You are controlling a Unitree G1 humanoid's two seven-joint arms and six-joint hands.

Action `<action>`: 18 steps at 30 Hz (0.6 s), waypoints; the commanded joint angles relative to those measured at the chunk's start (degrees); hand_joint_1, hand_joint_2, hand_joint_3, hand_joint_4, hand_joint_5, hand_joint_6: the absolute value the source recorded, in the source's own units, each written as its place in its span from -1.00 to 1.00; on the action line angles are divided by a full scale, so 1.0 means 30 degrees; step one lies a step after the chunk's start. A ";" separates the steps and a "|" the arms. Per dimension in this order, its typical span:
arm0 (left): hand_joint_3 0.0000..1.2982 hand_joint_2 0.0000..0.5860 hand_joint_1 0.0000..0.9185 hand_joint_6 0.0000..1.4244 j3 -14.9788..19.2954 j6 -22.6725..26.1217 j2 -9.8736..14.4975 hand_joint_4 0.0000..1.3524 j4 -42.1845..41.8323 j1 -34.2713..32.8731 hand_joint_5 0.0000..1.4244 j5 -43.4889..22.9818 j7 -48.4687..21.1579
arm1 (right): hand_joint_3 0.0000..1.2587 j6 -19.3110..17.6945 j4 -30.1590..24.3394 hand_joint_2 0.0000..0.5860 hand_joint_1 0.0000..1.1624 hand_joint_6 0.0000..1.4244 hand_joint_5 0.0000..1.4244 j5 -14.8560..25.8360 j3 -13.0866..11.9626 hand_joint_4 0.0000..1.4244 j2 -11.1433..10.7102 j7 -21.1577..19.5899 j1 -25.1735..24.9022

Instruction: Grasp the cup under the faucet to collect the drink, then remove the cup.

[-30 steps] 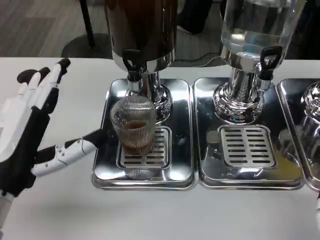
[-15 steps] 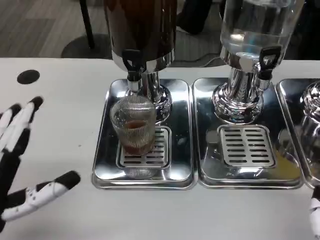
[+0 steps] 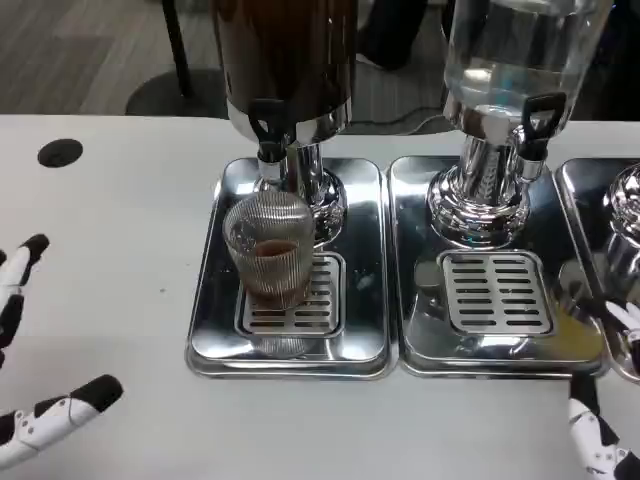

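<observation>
Head view: the cup [image 3: 268, 252] stands on the drip tray [image 3: 360, 330] under the dark dispenser's faucet [image 3: 267, 125], holding a little brown drink. The left hand [image 3: 35, 375] hovers above the bench [image 3: 130, 250], fingers spread, gripping nothing; the right hand [image 3: 605, 440] barely shows, grip unclear. Collecting looks done; next, grasp and lift the cup away

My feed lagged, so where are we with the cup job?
Done: the cup on the tray below the dark faucet holds some brown drink. In hand: nothing; the left hand hovers open at the table's left edge, apart from it. Left: grasp the cup and lift it off.
</observation>
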 commanded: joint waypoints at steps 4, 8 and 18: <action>-1.00 -0.90 -1.00 -1.00 0.0591 -0.0716 0.0433 -1.00 0.0381 0.0848 -1.00 -0.0139 0.0432 | -0.74 0.0110 0.1697 -0.19 0.46 -0.81 -0.85 0.1331 0.0611 -0.84 -0.0231 0.0399 -0.1080; -1.00 -0.90 -1.00 -1.00 0.0734 -0.0951 0.0344 -1.00 0.0588 0.1081 -1.00 -0.0195 0.0491 | -0.80 -0.0276 0.2749 -0.44 0.64 -0.71 -0.83 0.2955 0.0947 -0.85 -0.0413 0.1171 -0.1820; -1.00 -0.90 -1.00 -1.00 0.0961 -0.1232 0.0187 -1.00 0.0769 0.1367 -1.00 -0.0265 0.0569 | -0.79 -0.1534 0.4743 -0.51 0.71 -0.60 -0.76 0.5359 0.1196 -0.79 -0.0576 0.2296 -0.2906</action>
